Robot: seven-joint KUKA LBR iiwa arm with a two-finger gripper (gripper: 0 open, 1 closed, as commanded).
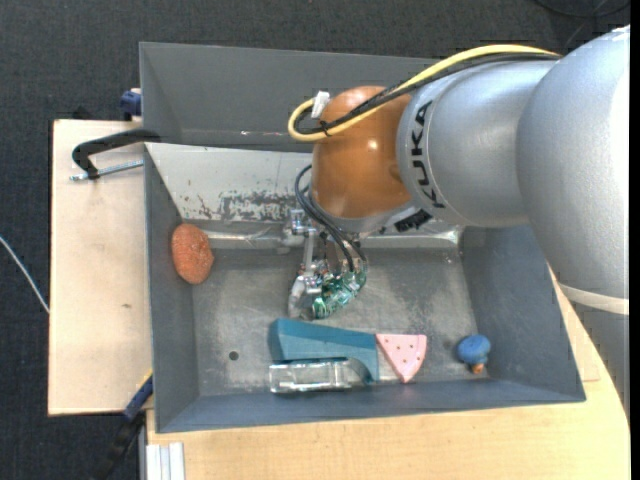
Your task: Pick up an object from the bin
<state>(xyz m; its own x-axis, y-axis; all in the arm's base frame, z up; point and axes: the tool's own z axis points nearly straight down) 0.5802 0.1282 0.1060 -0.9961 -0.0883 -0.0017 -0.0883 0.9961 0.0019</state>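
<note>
Camera view: claw (326,290) is hovering just behind teal wedge (320,342); whether it is clenched, I cannot tell. Wedge is looking light, rigid, pinchable across its sides.

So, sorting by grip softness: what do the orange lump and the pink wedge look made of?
Orange lump: probably foam or sponge, matte, with a rough pitted surface. Pink wedge: likely foam or rubber, matte, with small dark dots; hard plastic is possible.
</note>
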